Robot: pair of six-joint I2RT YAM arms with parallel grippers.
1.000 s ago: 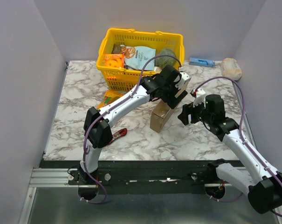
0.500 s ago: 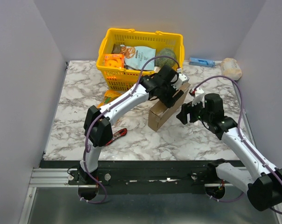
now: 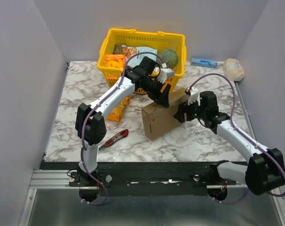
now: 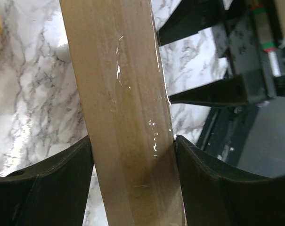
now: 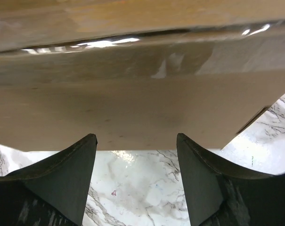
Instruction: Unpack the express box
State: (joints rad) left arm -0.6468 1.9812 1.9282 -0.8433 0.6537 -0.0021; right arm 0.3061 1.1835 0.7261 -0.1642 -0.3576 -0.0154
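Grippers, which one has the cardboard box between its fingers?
The left gripper: its fingers pinch the express box by an edge. The right gripper stands open, the box beyond its fingertips.

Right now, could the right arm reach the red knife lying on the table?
Probably not directly. The express box stands on edge between the right hand and the red knife, which lies far over to the left. It would need to go around.

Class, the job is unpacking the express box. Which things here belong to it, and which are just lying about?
Job: flat brown cardboard express box; left claw gripping it.
Lying about: yellow plastic basket; orange packet; red-handled cutter; blue tube; beige lump.
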